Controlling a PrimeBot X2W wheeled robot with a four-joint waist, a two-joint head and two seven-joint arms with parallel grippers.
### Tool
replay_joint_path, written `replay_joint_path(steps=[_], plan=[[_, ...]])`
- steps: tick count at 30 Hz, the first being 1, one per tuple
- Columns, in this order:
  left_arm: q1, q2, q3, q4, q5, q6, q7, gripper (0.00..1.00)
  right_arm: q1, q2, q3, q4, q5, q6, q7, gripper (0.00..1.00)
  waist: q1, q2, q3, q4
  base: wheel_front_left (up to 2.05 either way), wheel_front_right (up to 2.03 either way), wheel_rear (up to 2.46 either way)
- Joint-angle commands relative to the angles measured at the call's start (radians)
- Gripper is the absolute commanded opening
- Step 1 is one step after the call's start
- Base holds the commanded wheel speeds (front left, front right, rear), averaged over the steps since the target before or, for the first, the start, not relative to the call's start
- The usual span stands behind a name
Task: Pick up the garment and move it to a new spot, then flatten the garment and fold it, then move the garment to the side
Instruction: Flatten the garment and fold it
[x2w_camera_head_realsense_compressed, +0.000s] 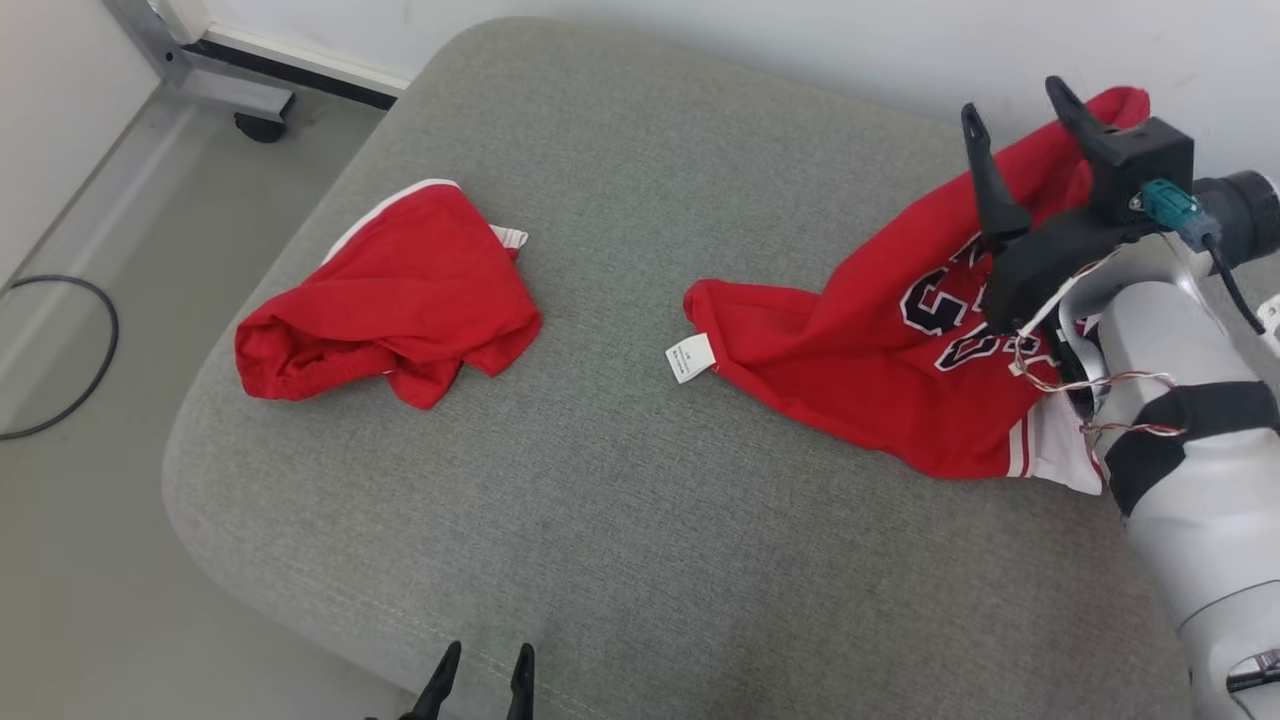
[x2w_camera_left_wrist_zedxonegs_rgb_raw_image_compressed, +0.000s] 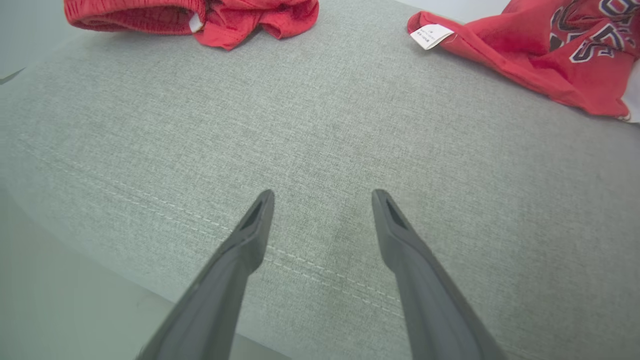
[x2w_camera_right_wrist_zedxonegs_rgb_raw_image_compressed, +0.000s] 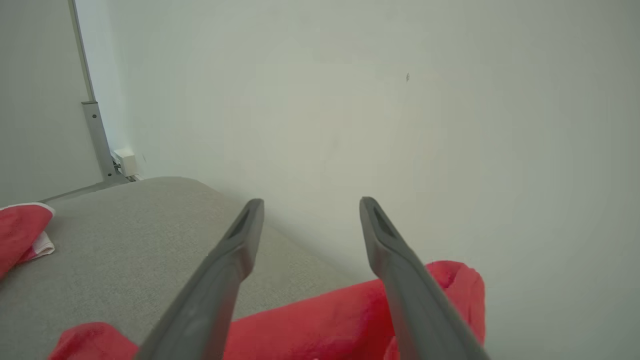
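Note:
The garment (x2w_camera_head_realsense_compressed: 860, 360), a red jersey with dark numerals and white trim, lies crumpled on the right of the grey cushion (x2w_camera_head_realsense_compressed: 620, 500), its far end raised against the wall. A white label (x2w_camera_head_realsense_compressed: 690, 357) sticks out at its left tip. My right gripper (x2w_camera_head_realsense_compressed: 1015, 100) hovers open just above the jersey's far end, nothing between its fingers; in the right wrist view the red cloth (x2w_camera_right_wrist_zedxonegs_rgb_raw_image_compressed: 325, 320) lies below the open gripper (x2w_camera_right_wrist_zedxonegs_rgb_raw_image_compressed: 311, 202). My left gripper (x2w_camera_head_realsense_compressed: 488, 650) stands open at the cushion's near edge, seen spread and empty over bare fabric in the left wrist view (x2w_camera_left_wrist_zedxonegs_rgb_raw_image_compressed: 324, 192), with the jersey (x2w_camera_left_wrist_zedxonegs_rgb_raw_image_compressed: 525, 45) far right.
A second red piece, bunched shorts (x2w_camera_head_realsense_compressed: 390, 300) with white trim, lies on the cushion's left. A white wall (x2w_camera_right_wrist_zedxonegs_rgb_raw_image_compressed: 400, 100) runs close behind the cushion. On the floor to the left are a black cable (x2w_camera_head_realsense_compressed: 60, 360) and a metal frame on a castor (x2w_camera_head_realsense_compressed: 260, 125).

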Motion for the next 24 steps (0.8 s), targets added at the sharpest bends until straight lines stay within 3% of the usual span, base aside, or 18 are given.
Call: replay_joint_path(steps=[1,8,16,24], plan=[[0.007,-0.001,0.009,-0.004,0.006,0.006,-0.003,1.00,0.021,0.002,-0.018,-0.010,0.000,0.001,-0.006,1.00,-0.0001,0.0000,0.004,-0.018,0.00,0.00,0.00],[-0.013,0.000,0.035,-0.008,0.024,0.002,-0.003,1.00,0.184,0.009,-0.086,-0.191,0.036,0.001,-0.006,1.00,-0.0001,0.0000,-0.014,-0.098,0.00,0.00,0.00],[-0.003,-0.001,0.054,-0.006,0.036,-0.005,-0.003,1.00,0.496,0.014,-0.195,-0.386,0.088,0.001,-0.006,1.00,-0.0001,0.0000,-0.042,-0.174,0.00,0.00,0.00],[-0.008,0.000,0.059,0.005,0.039,-0.013,-0.003,1.00,0.687,0.059,-0.167,-0.484,0.100,0.001,-0.007,1.00,-0.0001,0.0000,-0.049,-0.203,0.00,0.00,0.00]])
